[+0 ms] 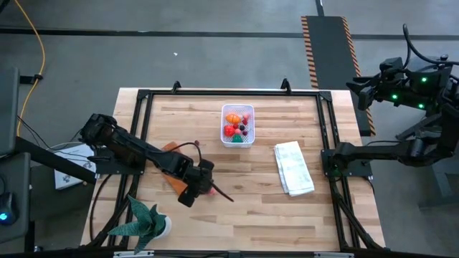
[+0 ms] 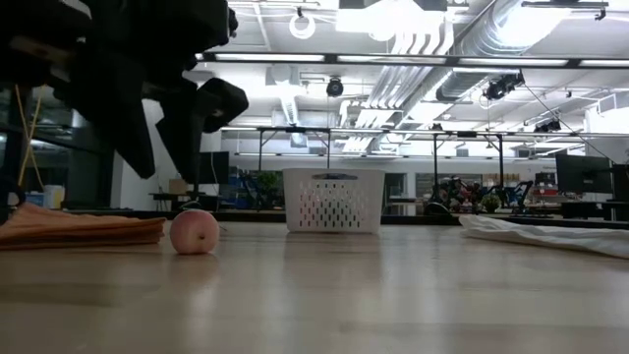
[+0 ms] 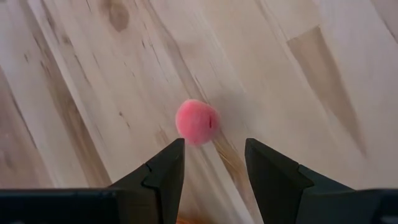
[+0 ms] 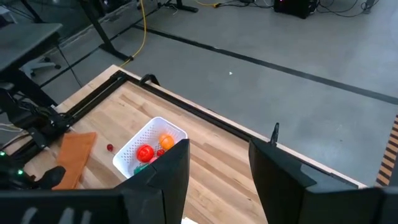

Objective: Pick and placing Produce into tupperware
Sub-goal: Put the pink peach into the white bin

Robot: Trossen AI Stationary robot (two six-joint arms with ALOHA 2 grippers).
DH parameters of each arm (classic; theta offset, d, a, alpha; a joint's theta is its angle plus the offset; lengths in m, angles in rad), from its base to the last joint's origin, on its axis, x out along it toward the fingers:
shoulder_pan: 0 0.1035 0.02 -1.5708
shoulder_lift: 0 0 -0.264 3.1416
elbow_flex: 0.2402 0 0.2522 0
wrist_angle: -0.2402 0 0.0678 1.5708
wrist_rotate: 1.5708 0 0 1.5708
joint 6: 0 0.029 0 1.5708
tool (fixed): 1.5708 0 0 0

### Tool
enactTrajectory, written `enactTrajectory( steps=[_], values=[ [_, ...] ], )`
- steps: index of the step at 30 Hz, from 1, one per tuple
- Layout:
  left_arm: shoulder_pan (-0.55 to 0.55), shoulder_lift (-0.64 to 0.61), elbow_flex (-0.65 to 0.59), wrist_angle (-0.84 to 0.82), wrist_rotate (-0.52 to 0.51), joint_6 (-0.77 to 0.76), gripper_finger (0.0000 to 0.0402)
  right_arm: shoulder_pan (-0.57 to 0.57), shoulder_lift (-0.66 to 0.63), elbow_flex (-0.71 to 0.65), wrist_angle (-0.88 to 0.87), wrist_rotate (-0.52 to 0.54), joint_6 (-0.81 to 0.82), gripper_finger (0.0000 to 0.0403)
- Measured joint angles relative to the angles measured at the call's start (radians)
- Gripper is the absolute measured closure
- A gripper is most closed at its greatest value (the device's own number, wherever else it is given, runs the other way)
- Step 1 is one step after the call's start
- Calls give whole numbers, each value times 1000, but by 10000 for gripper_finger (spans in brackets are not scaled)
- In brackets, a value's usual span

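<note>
A pink ball-shaped produce piece point(image 3: 197, 122) rests on the wooden table point(image 1: 237, 215); the low view also shows this pink piece point(image 2: 195, 232). My left gripper point(image 3: 214, 154) is open and hovers above it, fingertips just short of it and touching nothing. In the high view the left gripper point(image 1: 199, 185) is left of the table's middle. The white tupperware point(image 1: 237, 126) stands near the far edge and holds orange, red, green and dark pieces. A tiny red berry point(image 4: 110, 148) lies on the table left of the tupperware point(image 4: 149, 149). My right gripper point(image 4: 217, 158) is open, raised off the table's right side.
An orange-brown flat rectangle point(image 1: 172, 166) lies under my left arm. A folded white cloth point(image 1: 294, 168) is right of the middle. A green spiky plant point(image 1: 147, 218) stands at the near left corner. A black frame point(image 1: 229, 93) runs round the table.
</note>
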Motion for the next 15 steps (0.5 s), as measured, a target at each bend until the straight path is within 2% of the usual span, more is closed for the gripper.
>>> enactTrajectory(
  steps=[15],
  values=[
    [0,16,-25,125,-7,43,245,0,0,0,0,-2,7,245]
  ],
)
